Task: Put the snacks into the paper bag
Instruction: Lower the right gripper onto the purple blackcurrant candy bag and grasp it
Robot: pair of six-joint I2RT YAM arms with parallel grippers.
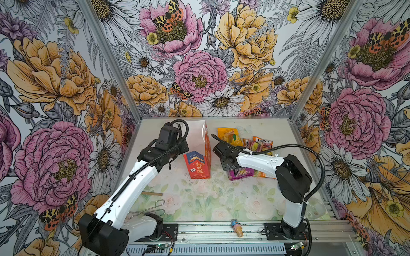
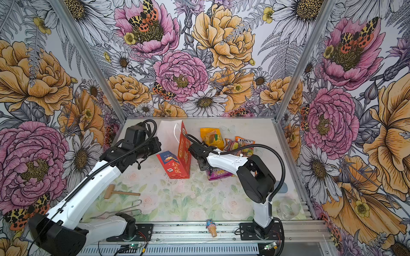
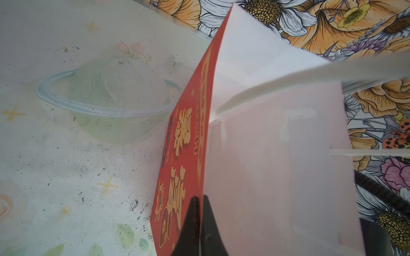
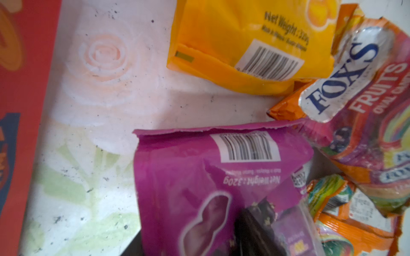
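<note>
Paper bag: the tall narrow red-and-white paper bag (image 1: 197, 166) with gold characters stands on the floral-printed table (image 1: 199, 199), between the two arms, with its white inside showing.
Left claw: the left claw (image 3: 199, 199) is clenched on the edge of the bag's wall, with one black finger on the red outer face and one on the white inner face.
Right claw: the right claw (image 1: 227, 166) is down on the glossy purple plastic packet (image 4: 199, 177), and a dark finger lies over its printed face. I cannot tell whether it grips the packet.
Purple packet: it lies on the table near the bag, apart from it.
Other snacks: the yellow-orange packet (image 1: 228, 136), the orange "FOX'S" candy packet (image 1: 263, 141) and the small pink multicolour packet (image 1: 253, 145) lie clustered further back, all outside the bag.
Orange-and-white packet: the orange-and-white packet (image 1: 264, 175) lies beside the purple one, partly hidden under the right arm.
</note>
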